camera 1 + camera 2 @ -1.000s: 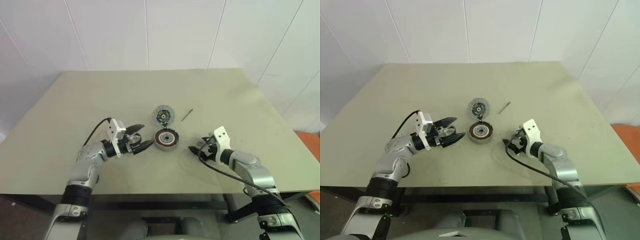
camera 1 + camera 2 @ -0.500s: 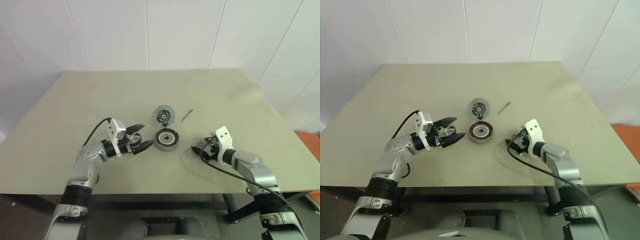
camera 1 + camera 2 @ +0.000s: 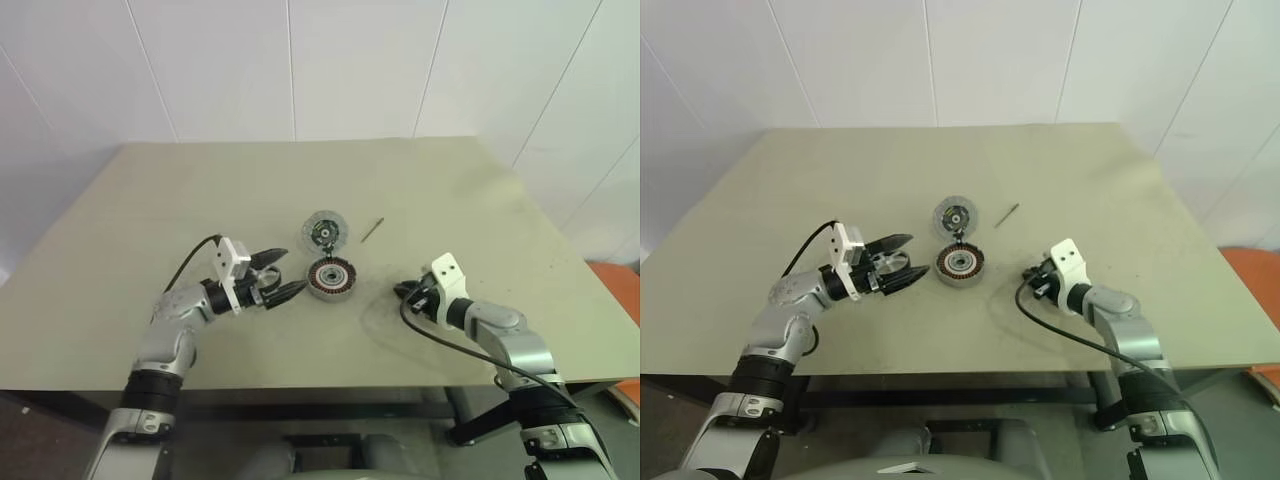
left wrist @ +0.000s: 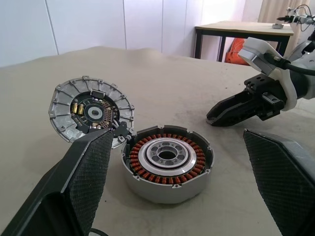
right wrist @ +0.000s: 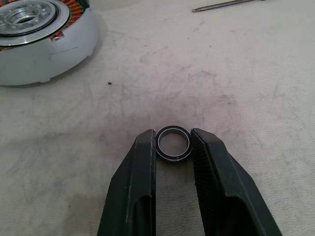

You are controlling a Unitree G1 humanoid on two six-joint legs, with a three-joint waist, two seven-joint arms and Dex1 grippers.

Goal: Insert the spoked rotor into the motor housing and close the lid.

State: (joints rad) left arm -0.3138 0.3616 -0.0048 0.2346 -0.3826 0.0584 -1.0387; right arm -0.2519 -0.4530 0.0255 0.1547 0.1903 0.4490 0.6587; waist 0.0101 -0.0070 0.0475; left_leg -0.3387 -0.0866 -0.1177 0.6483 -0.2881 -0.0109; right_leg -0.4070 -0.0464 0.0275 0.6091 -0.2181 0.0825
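Observation:
The motor housing is a round silver puck with a copper winding ring, lying mid-table. Just behind it, touching its rim, lies the flat lid with its circuit board. My left gripper stands open just left of the housing, pointing level at it, its fingers either side of the housing in the left wrist view. To the right of the housing, my right gripper points down at the table, shut on a small black ring.
A thin metal pin lies behind and to the right of the lid. The tan table runs wide on all sides, with its front edge close below both arms. A second table stands in the room behind.
My right gripper's fingers have closed in from wide open onto the small black ring. The left gripper, housing and lid have not moved.

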